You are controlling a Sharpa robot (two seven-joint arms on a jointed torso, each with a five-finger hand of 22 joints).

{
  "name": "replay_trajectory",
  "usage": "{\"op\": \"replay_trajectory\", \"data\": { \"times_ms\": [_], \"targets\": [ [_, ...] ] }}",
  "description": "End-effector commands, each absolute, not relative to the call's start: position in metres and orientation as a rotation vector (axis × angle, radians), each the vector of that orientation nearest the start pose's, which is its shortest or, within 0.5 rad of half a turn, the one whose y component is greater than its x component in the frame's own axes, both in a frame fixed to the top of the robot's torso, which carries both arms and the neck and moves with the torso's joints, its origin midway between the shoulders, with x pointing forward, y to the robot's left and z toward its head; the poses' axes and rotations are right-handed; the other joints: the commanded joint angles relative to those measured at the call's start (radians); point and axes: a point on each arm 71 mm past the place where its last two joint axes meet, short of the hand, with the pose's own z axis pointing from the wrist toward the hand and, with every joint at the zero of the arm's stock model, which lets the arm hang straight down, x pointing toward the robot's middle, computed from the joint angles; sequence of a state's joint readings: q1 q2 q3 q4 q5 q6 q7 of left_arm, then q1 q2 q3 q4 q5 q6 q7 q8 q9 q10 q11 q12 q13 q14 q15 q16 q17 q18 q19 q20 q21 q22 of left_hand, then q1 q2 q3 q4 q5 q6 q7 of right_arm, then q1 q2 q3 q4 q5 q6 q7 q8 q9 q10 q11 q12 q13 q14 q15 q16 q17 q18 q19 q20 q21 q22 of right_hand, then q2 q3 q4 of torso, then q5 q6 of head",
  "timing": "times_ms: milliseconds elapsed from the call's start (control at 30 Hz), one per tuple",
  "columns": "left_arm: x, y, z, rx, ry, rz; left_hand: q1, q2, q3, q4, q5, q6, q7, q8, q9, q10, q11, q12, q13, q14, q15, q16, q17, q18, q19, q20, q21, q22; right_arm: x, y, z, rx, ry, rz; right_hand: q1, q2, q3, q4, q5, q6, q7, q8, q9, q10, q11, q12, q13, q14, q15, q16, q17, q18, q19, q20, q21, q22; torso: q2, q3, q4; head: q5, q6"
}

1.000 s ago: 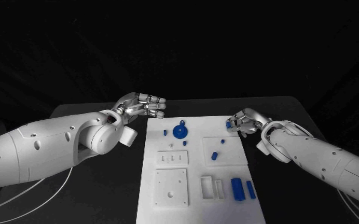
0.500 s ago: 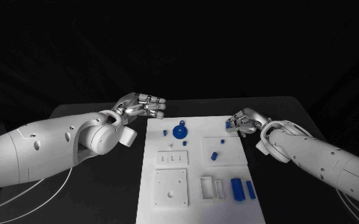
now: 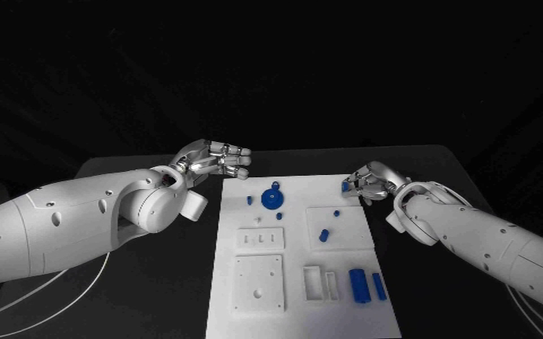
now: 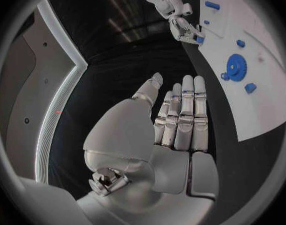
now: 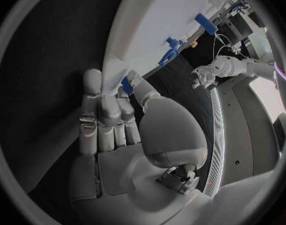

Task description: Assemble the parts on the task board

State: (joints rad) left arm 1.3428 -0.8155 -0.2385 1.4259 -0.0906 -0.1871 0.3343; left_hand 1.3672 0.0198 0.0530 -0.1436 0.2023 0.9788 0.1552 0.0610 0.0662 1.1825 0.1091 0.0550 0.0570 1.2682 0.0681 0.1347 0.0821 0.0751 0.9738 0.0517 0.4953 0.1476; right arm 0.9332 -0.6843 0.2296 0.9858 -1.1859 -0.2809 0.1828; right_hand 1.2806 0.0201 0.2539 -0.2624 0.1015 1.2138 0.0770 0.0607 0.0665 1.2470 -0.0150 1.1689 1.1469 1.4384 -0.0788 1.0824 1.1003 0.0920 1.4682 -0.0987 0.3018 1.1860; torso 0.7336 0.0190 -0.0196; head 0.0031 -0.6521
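the right hand (image 3: 368, 182) sits at the far right corner of the task board (image 3: 297, 308), with its fingertips pinching a small blue part (image 3: 346, 188). the right wrist view shows the same part (image 5: 127, 85) caught between thumb and fingers right at the board's edge. the left hand (image 3: 215, 158) hovers off the far left corner of the board, above the black surface (image 3: 136, 168). its fingers are apart and straight in the left wrist view, and it carries nothing.

the step in hand looks like carrying that pinched part to its seat on the board. to do it well, the right hand should keep a firm pinch and lift clear of the board's rim before it travels. then it should line the part up over its seat and lower it straight, without dragging it across the white face. the left hand would do best to stay off the board, or to steady the near edge if the board shifts.

the pinched part is a short, stubby piece. its long axis seems to run roughly upright between the fingertips, though it is too small and too covered to be sure. on the board a blue gear (image 3: 271, 198) lies flat near the far end. two blue blocks (image 3: 366, 285) lie side by side near the front right, with their long axes running from the near edge toward the far edge.
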Motion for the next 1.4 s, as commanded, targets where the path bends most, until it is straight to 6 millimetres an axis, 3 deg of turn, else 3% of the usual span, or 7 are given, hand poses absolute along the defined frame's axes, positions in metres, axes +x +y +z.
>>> {"op": "replay_trajectory", "data": {
  "times_ms": [33,333,500,800,933,1033,1400],
  "targets": [
    [0.504,0.219,-0.187,-0.927,1.642,-1.467,-0.004,-0.001,-0.002,0.005,-0.003,-0.010,0.000,0.002,0.001,-0.008,0.000,0.004,0.001,-0.006,0.003,0.004,-0.001,0.000,-0.003,0.001,-0.002,-0.001,0.534,-0.292,-0.273,0.360,1.642,0.694,-0.003,0.010,0.024,0.000,0.000,0.019,-0.010,0.003,0.015,0.001,-0.007,0.000,0.000,0.001,-0.006,0.005,0.002,-0.006,0.034,-0.008,0.000,0.001,-0.001,0.0001,0.0001,-0.001,0.000],
    [0.505,0.220,-0.188,-0.927,1.671,-1.443,-0.010,0.000,-0.005,0.013,-0.011,0.007,-0.005,0.002,0.001,0.005,-0.005,0.005,0.002,0.006,-0.003,0.012,0.003,0.000,0.004,-0.002,0.001,-0.001,0.530,-0.283,-0.267,0.375,1.668,0.689,-0.015,0.001,0.072,0.001,0.017,-0.020,0.000,0.003,0.007,-0.001,-0.003,-0.002,0.002,0.004,-0.003,0.009,0.010,-0.002,0.037,-0.006,0.022,0.009,-0.008,-0.0015,-0.0051,-0.001,0.003],
    [0.510,0.219,-0.187,-0.911,1.739,-1.406,-0.031,0.003,-0.017,0.037,-0.015,0.060,-0.025,0.002,0.001,0.047,-0.025,0.004,0.002,0.074,-0.035,0.096,0.041,-0.005,0.060,-0.033,0.048,0.021,0.529,-0.268,-0.252,0.341,1.695,0.680,-0.022,-0.008,0.108,0.009,0.003,-0.028,0.002,0.002,0.006,0.000,-0.001,-0.001,0.003,0.005,-0.001,0.008,0.013,0.004,0.035,-0.003,0.030,0.013,-0.020,-0.0033,-0.0109,0.002,0.003],
    [0.524,0.209,-0.176,-0.855,1.916,-1.284,-0.094,-0.012,-0.067,0.129,0.018,0.190,-0.091,0.002,0.019,0.309,-0.118,0.022,0.017,0.118,-0.132,0.561,0.346,-0.040,0.141,-0.134,0.287,0.168,0.528,-0.235,-0.223,0.258,1.728,0.648,-0.028,-0.036,0.151,0.036,-0.003,-0.025,0.000,0.003,0.007,0.001,-0.003,-0.002,0.001,0.007,-0.002,0.005,0.012,0.003,0.036,-0.003,0.030,0.007,-0.042,-0.0080,-0.0119,0.014,0.001],
    [0.532,0.201,-0.172,-0.813,2.003,-1.214,-0.155,-0.018,-0.112,0.185,0.051,0.232,-0.113,0.009,0.052,0.334,-0.150,0.202,0.101,0.103,-0.161,0.775,0.474,-0.038,0.131,-0.163,0.428,0.263,0.528,-0.214,-0.212,0.219,1.732,0.658,-0.026,-0.045,0.154,0.035,0.014,-0.023,0.000,0.003,0.007,0.002,-0.003,-0.002,0.001,0.008,-0.002,0.006,0.013,0.003,0.036,-0.004,0.034,0.008,-0.052,-0.0097,-0.0120,0.020,0.000],
    [0.537,0.195,-0.172,-0.787,2.048,-1.160,-0.194,-0.037,-0.115,0.220,0.079,0.252,-0.126,0.004,0.129,0.324,-0.160,0.294,0.158,0.086,-0.175,0.882,0.523,-0.032,0.094,-0.176,0.533,0.349,0.528,-0.197,-0.206,0.196,1.731,0.670,-0.026,-0.048,0.158,0.039,0.016,-0.021,0.000,0.002,0.007,0.003,-0.003,-0.003,0.001,0.009,-0.002,0.005,0.013,0.003,0.036,-0.004,0.037,0.007,-0.058,-0.0104,-0.0126,0.020,-0.002],
    [0.546,0.175,-0.177,-0.743,2.122,-0.997,-0.240,-0.101,-0.060,0.285,0.154,0.277,-0.157,0.011,0.503,0.328,-0.177,0.356,0.265,0.061,-0.185,0.994,0.524,-0.032,0.064,-0.185,0.570,0.456,0.527,-0.154,-0.196,0.138,1.717,0.687,-0.027,-0.050,0.163,0.043,0.025,-0.021,-0.001,0.003,0.007,0.001,-0.004,-0.005,-0.002,0.010,-0.002,0.002,0.012,0.002,0.036,-0.004,0.039,0.005,-0.059,-0.0109,-0.0106,0.018,-0.011]
  ]
}}
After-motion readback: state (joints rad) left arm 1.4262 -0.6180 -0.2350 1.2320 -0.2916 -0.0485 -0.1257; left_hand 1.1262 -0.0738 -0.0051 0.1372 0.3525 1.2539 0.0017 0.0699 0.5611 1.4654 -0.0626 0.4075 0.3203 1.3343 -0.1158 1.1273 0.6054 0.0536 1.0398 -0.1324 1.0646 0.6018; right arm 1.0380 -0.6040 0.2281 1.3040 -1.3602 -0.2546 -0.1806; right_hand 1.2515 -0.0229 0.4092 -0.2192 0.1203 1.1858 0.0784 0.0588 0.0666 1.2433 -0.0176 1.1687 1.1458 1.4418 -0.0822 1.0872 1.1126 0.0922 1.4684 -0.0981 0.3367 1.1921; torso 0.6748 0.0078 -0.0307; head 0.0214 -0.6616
